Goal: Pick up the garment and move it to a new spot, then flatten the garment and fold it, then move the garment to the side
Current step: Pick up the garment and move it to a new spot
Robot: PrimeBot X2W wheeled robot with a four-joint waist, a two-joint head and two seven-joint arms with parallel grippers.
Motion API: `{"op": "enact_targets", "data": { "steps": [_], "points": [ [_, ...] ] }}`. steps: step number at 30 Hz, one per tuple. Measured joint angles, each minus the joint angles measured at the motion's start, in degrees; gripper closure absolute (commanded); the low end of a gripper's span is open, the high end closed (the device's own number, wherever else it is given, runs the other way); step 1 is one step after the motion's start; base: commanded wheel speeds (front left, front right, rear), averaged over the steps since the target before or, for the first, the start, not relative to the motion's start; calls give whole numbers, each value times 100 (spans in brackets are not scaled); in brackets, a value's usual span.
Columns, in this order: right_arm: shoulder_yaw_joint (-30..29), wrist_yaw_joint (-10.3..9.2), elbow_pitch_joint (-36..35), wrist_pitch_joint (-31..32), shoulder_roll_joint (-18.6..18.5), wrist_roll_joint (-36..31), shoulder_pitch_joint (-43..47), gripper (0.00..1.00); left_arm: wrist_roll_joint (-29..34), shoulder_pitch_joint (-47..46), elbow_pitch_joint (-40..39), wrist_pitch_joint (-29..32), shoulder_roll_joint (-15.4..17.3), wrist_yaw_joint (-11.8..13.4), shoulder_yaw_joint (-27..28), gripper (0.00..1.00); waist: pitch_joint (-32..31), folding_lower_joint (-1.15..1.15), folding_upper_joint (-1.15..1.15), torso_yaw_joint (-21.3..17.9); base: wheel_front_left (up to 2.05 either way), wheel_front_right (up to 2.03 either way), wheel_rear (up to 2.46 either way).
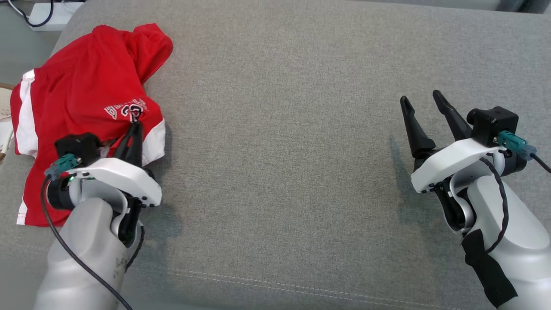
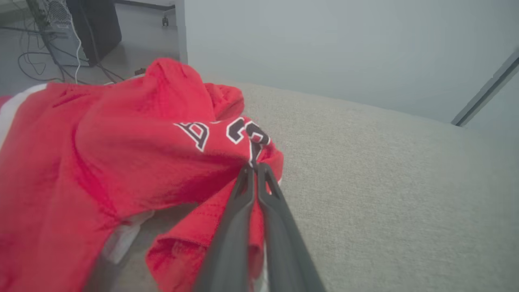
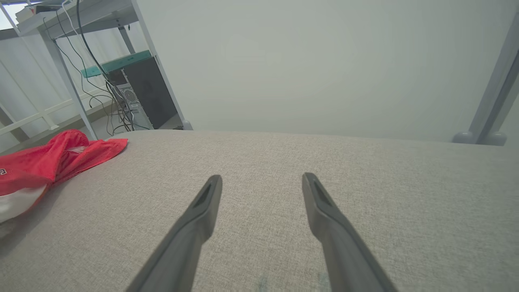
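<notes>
Lying crumpled, the red garment (image 1: 86, 86), white-striped with black lettering, sits on the left part of the grey cushion (image 1: 280, 150). The left gripper (image 2: 254, 164) pinches a fold beside that lettering, fingers clenched on the cloth. Well apart to the right, the right gripper (image 1: 421, 97) hovers over bare cushion, jaws spread wide.

**Four kinds, five items**

Two grippers: the left gripper (image 2: 254, 164) and the right gripper (image 3: 262, 178), well apart. One red garment (image 2: 121, 154) at the left gripper's tips. One grey cushion (image 1: 301, 129) under both. One computer tower (image 3: 152, 91) far beyond the right gripper.
</notes>
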Motion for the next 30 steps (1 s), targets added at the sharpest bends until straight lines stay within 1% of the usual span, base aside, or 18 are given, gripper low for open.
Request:
{"op": "enact_targets", "data": {
  "steps": [5, 10, 13, 18, 20, 24, 28, 30],
  "points": [
    [-31, 0, -14, 0, 80, 19, 119, 0, 350, 190, -806, 0, -216, 0, -321, 100, -197, 0, 0, -52, 0, 0, 0],
    [-90, 0, -47, -1, 162, 54, 198, 0, 555, 205, -1467, -1, -450, -1, -896, 100, -401, 0, 0, -222, 0, 0, 0],
    [-137, 0, -53, -1, 208, 55, 304, 0, 606, 190, -1648, -1, -557, -1, -1259, 100, -499, 0, 0, -404, 0, 0, 0],
    [-156, 0, -60, -1, 311, 56, 373, 0, 612, 49, -1684, -1, -602, -1, -1722, 100, -621, 0, 0, -803, 0, 0, 0],
    [-170, 0, -87, -1, 316, 56, 381, 0, 590, -49, -1678, -1, -639, -1, -1827, 100, -651, 0, 0, -988, 0, 0, 0],
    [-187, 0, -136, -1, 318, 56, 470, 0, 556, -292, -1663, 0, -702, -1, -1858, 100, -674, 0, 0, -1383, 0, 0, 0],
    [-193, 0, -142, -1, 321, 57, 478, 0, 643, -654, -1626, -1, -719, -1, -1823, 100, -664, 0, 0, -1773, 0, 0, 0],
    [-193, 0, -152, -1, 323, 58, 478, 0, 715, -823, -1640, -1, -727, 1, -1709, 100, -645, 0, 0, -1957, 0, 0, 0]
  ]
}}
